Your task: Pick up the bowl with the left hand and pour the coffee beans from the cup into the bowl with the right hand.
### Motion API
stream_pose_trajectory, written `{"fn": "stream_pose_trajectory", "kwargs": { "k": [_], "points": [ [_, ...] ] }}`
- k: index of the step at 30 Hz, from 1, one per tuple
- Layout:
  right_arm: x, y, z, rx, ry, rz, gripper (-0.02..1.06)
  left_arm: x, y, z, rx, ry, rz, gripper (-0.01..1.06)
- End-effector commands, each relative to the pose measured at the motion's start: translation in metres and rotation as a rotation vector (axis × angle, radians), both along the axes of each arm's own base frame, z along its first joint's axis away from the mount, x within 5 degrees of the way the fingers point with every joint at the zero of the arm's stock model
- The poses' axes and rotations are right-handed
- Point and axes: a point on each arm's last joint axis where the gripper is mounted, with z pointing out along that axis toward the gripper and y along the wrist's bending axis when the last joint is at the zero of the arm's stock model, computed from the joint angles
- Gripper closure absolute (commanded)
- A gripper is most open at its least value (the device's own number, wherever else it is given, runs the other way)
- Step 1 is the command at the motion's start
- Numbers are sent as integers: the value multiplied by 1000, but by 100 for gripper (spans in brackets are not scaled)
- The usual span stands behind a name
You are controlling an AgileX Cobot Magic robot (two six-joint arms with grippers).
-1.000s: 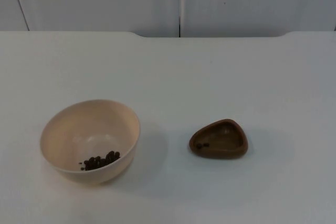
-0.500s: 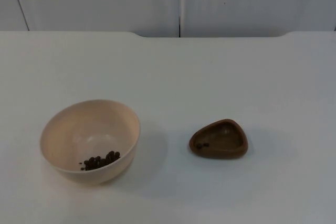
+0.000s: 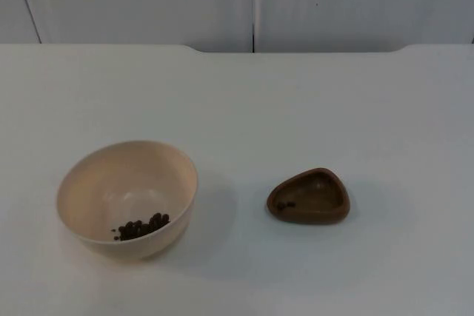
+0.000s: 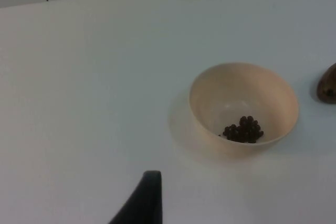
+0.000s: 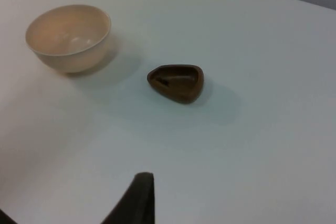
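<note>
A cream bowl [image 3: 96, 183] stands upright on the white table at the front left, with a small heap of coffee beans [image 3: 142, 226] inside it. To its right sits a low brown cup [image 3: 315, 216], rounded and triangular, holding a few beans [image 3: 285, 204]. My left gripper [image 4: 142, 203] hovers over bare table well short of the bowl [image 4: 231, 98] and its beans [image 4: 243, 129]; the cup's edge [image 4: 328, 82] lies beyond. My right gripper [image 5: 137, 198] hangs high and far back from the cup [image 5: 178, 92] and the bowl [image 5: 68, 35]. Both arms wait.
The grey partition wall [image 3: 252, 1] closes the table's far edge. White table top [image 3: 244, 109] stretches all around the bowl and the cup, which stand about a hand's width apart.
</note>
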Motion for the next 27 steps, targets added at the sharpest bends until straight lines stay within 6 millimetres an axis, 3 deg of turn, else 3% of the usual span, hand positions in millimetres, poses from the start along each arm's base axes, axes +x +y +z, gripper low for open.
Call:
{"fn": "stream_pose_trajectory", "kwargs": {
  "k": [1,12,27],
  "points": [
    [-1,0,-1,2,-2,5,-1,0,0,-2,-9,7,5,0],
    [-1,0,-1,3,-1,-3,-1,0,0,-2,-9,7,5,0],
    [-2,2,-1,3,-2,-292,-1,0,0,-2,-9,7,5,0]
  ]
}}
